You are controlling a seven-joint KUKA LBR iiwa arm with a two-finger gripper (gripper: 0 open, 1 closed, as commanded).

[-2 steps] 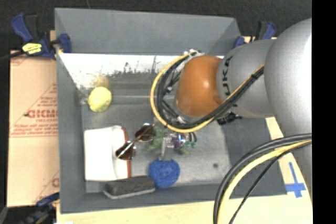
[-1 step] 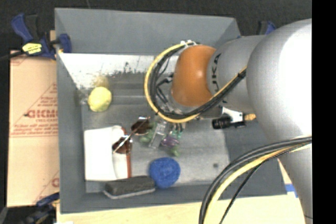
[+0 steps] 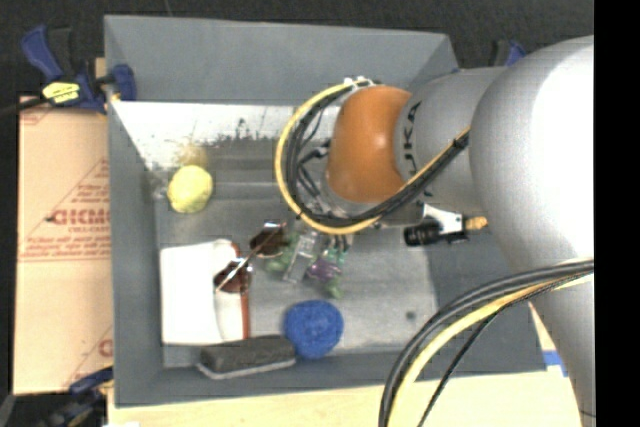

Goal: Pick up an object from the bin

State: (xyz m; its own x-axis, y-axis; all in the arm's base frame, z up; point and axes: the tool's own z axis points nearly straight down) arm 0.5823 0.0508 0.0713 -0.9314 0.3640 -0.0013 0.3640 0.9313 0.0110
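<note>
My gripper (image 3: 310, 258) reaches down near the middle of the bin, under the arm's orange cover. It stands right beside a pair of sunglasses (image 3: 250, 260) with brown lenses, which lies partly on a white folded cloth (image 3: 188, 300). A small green and purple thing (image 3: 327, 271) sits at the gripper's tip; whether it is gripped is hidden. A blue fuzzy ball (image 3: 313, 327) lies just in front of the gripper.
A yellow ball (image 3: 190, 188) rests at the back left. A dark grey bar (image 3: 247, 355) lies along the front wall. A black fitting with a brass-coloured end sits at the right, on the arm. Cables loop round the wrist.
</note>
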